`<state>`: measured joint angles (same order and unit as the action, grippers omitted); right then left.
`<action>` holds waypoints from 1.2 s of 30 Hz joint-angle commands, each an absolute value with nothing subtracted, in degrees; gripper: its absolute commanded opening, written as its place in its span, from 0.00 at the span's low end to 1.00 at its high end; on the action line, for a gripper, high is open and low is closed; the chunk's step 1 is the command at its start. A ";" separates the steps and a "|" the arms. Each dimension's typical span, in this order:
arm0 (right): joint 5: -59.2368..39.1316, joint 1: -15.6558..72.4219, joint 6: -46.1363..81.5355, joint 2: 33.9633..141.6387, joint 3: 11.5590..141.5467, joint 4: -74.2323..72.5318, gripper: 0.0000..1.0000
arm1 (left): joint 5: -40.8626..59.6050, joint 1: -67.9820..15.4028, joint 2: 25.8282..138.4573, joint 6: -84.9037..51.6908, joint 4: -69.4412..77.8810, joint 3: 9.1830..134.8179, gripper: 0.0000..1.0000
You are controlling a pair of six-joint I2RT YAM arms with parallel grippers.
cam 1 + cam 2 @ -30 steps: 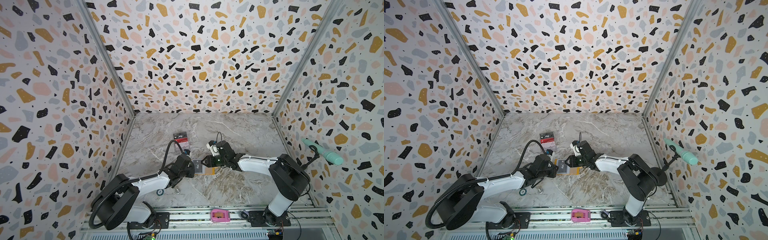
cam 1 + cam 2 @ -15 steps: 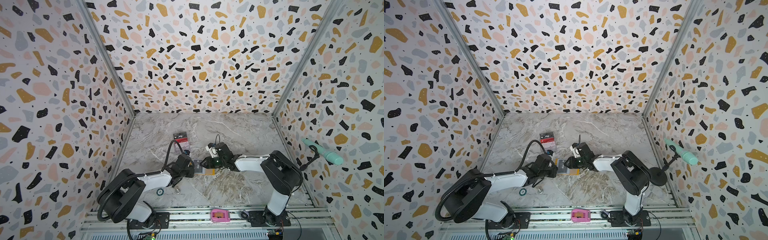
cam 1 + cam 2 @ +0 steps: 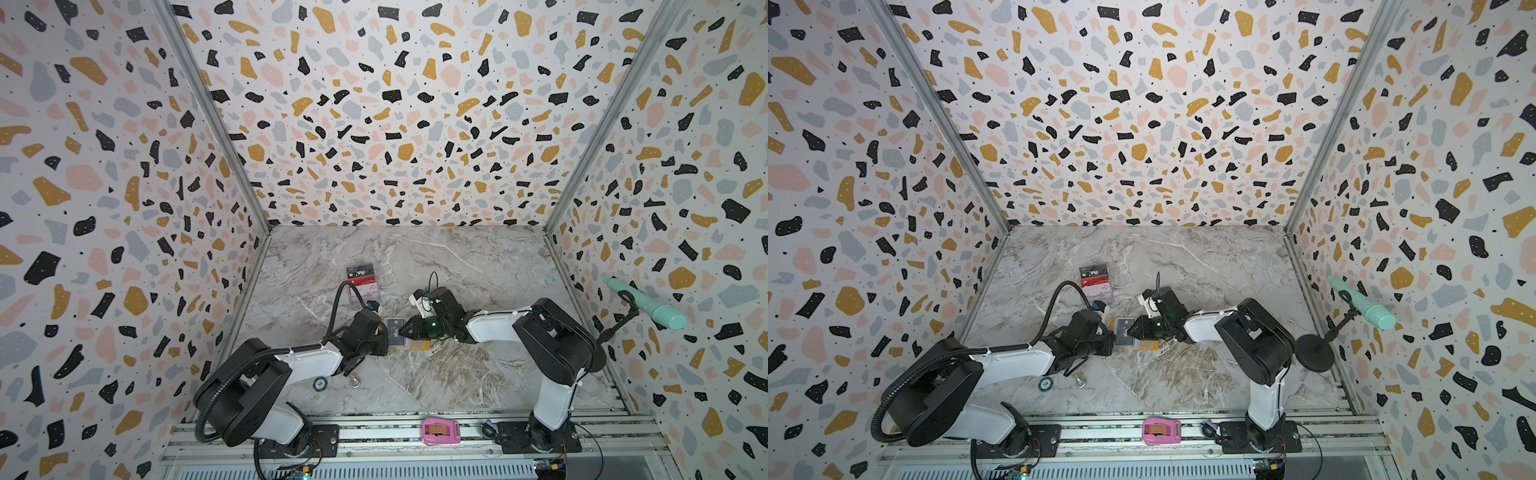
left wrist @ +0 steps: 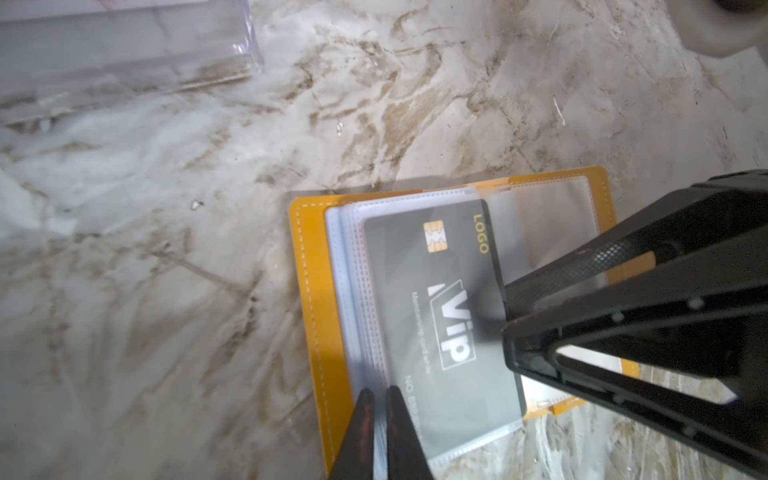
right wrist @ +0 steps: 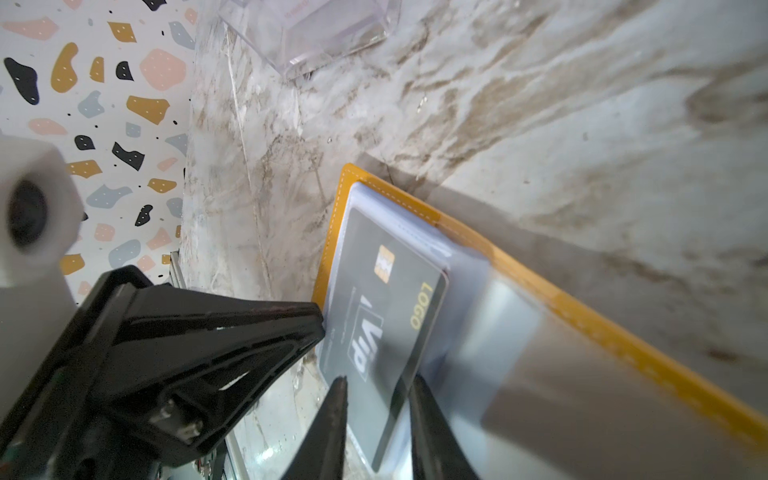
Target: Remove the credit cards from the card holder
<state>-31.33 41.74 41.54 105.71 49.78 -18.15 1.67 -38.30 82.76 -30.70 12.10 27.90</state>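
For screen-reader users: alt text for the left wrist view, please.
An open mustard-yellow card holder lies on the marble table, a dark grey VIP card inside its clear sleeves. The left gripper pinches the sleeves' edge; the right gripper sits at the card's long side.

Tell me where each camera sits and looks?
Top views: high up front, looking down on the marble table; both arms show.
Left wrist: on the left arm, facing the card holder; its jaws pinch the sleeves.
Right wrist: on the right arm, facing the grey VIP card between its parted jaws.
Both wrists see the clear stand.
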 commanded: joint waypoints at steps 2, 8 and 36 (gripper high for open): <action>-34.25 41.97 42.23 105.89 49.66 -20.24 0.27 | 2.90 -38.23 82.67 -30.85 10.60 26.28 0.11; -38.93 41.14 46.15 106.08 47.39 -27.17 0.26 | 2.81 -38.23 83.17 -31.20 10.87 26.19 0.11; -45.13 40.20 48.00 106.32 44.33 -36.98 0.26 | 2.90 -38.23 83.85 -32.61 12.57 24.52 0.10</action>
